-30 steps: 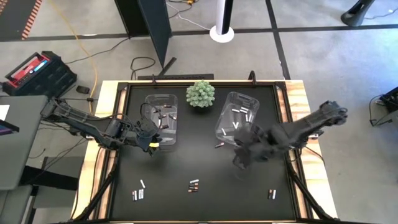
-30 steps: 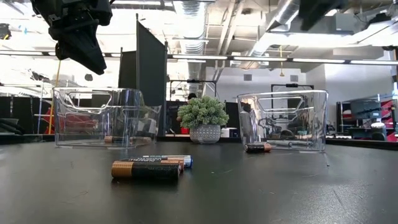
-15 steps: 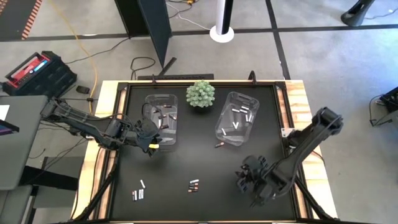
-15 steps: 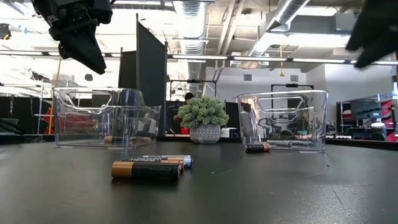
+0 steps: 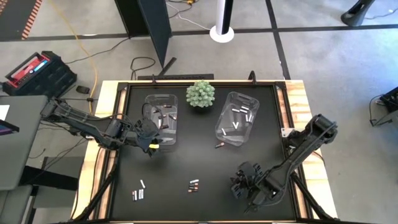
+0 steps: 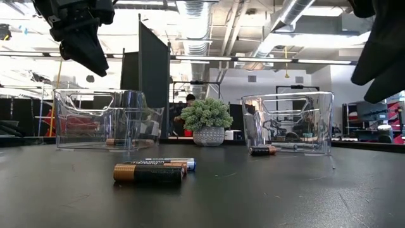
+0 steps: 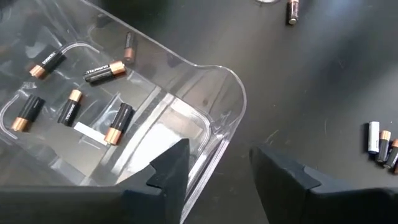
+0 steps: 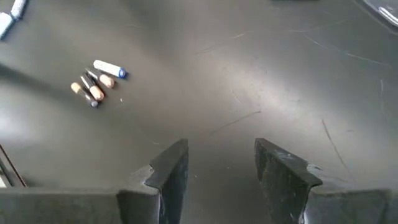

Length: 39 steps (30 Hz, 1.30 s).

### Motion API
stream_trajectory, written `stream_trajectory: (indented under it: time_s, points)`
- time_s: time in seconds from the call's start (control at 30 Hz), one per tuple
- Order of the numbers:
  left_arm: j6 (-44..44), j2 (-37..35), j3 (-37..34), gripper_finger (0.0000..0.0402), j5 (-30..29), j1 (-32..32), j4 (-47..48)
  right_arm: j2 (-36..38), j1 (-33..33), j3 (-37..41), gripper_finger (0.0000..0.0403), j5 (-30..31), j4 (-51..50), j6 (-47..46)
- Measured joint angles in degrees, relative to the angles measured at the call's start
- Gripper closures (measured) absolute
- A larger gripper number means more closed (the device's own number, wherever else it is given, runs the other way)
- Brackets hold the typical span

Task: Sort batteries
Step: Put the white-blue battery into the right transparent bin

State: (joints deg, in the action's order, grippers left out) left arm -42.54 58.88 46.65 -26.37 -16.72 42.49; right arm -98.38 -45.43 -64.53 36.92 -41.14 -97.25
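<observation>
floor: grey concrete (image 5: pixel 323 56) | ceiling: exposed ducts (image 6: pixel 190 12), strip lights | far: dark partition panel (image 6: pixel 154 82)

two clear bins (image 5: pixel 161 118) flanking spiky plant (image 5: pixel 200 94)

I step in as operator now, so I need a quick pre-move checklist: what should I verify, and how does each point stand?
1. Left hand empty: ok, open over the rim of the left bin, nothing between the fingers.
2. Right hand empty: ok, open above bare tabletop.
3. Dark batteries in left bin: ok.
4. Pale batteries in right bin: ok.
5. Loose batteries left: not ok; four batteries at front centre, more at front left, one beside the right bin.
6. Battery under right arm: cannot tell.
</observation>
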Motion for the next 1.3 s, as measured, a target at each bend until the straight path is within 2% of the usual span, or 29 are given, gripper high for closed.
stream_trajectory:
  time_s: [0.13, 0.27, 0.63, 0.77, 0.93, 1.13, 1.3]
  points:
    - [-1.57, 0.02, 0.00, 0.0215, -0.64, -0.01, -0.21, 0.44, -0.07, -0.02, 0.0202, -1.13, -2.32, 2.98]
    - [-9.38, 0.02, 0.00, 0.0213, 2.30, -0.01, -0.24, 0.52, -0.32, -0.02, 0.0202, -2.61, -6.45, 3.06]
    - [-42.22, 1.97, 0.00, 0.0218, 1.98, -2.26, 0.65, 0.63, -4.06, -0.02, 0.0202, -4.06, -19.76, 3.26]
    - [-52.07, 7.22, 0.00, 0.0218, 1.51, -5.28, 0.47, 0.63, -6.39, -0.02, 0.0202, -4.49, -24.21, 3.28]
    - [-64.49, 17.04, 2.22, 0.0218, 1.47, -10.90, 0.48, 0.63, -8.93, -0.04, 0.0202, -4.52, -29.83, 3.26]
    - [-76.09, 28.52, 9.69, 0.0218, -0.15, -17.52, 2.86, 0.63, -11.33, -0.04, 0.0202, -4.50, -34.42, 3.26]
    - [-84.68, 36.27, 18.20, 0.0218, -0.14, -21.86, 11.47, 0.63, -12.92, -0.04, 0.0202, -4.49, -35.46, 3.26]
